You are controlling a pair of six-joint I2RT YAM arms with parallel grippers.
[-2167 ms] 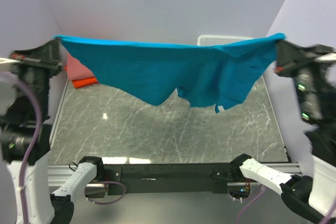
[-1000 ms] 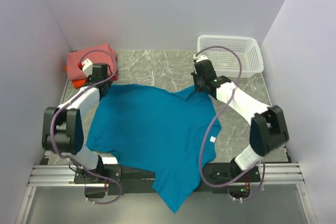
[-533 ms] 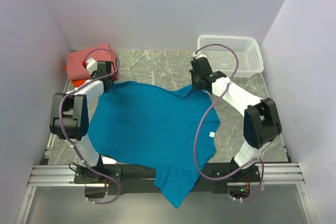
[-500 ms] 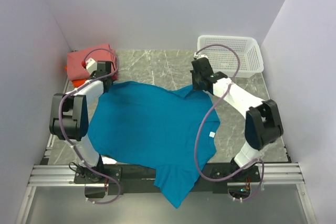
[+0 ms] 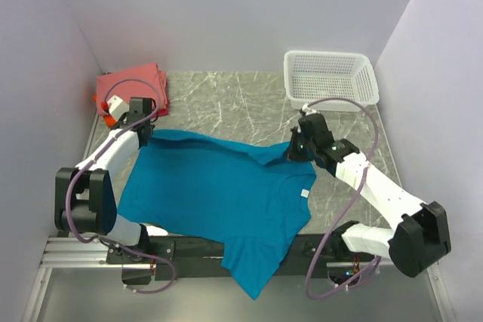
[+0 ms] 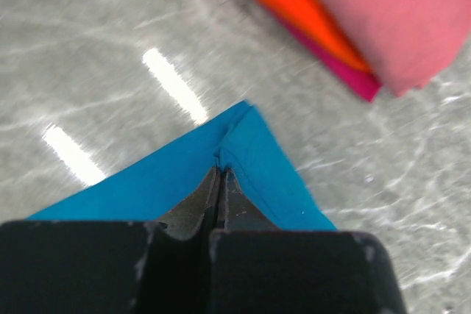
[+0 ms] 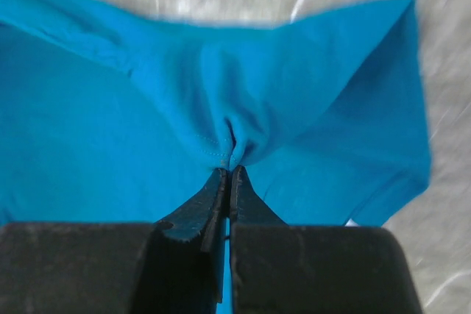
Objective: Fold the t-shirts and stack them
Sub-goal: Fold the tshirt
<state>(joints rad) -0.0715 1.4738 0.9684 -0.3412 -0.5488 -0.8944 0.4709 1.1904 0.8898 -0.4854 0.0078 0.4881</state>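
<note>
The left arm (image 5: 113,152) and right arm (image 5: 385,194) have white shells and black joints; a purple cable (image 5: 336,100) loops along each. Tapered black fingers (image 6: 195,204).

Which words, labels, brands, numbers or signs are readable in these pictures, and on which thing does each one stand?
No text can be read in any view.
Small white tag on the teal-blue t-shirt: too small to read.
Folded t-shirts at the far left: no print shows.
White basket: no label shows.
</note>
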